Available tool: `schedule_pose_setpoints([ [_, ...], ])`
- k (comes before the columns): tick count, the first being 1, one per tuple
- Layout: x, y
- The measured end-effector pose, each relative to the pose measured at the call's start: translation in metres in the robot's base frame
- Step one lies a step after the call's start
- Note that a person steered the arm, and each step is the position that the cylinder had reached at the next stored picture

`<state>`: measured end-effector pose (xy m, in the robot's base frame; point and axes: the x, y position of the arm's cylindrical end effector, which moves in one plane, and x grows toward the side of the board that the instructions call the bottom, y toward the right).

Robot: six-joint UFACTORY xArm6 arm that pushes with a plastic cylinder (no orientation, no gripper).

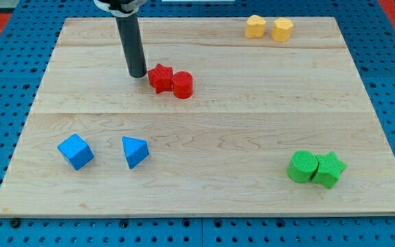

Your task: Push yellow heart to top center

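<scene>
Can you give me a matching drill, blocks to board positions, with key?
Things:
1. my tip
2. yellow heart
3. blue cube
4. green star

Places:
A. view's bottom right, touching the green cylinder
B. view's bottom left, beside the blue triangular block
C. just left of the red star
D. view's top right, beside the yellow hexagon

Pairs: 1-C, 2-D, 3-B, 4-A
</scene>
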<state>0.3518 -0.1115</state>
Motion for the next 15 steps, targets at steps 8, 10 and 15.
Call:
schedule_pose_setpoints([
  [8, -0.017, 0.262],
  [10, -0.102, 0.367],
  [15, -0.139, 0.254],
])
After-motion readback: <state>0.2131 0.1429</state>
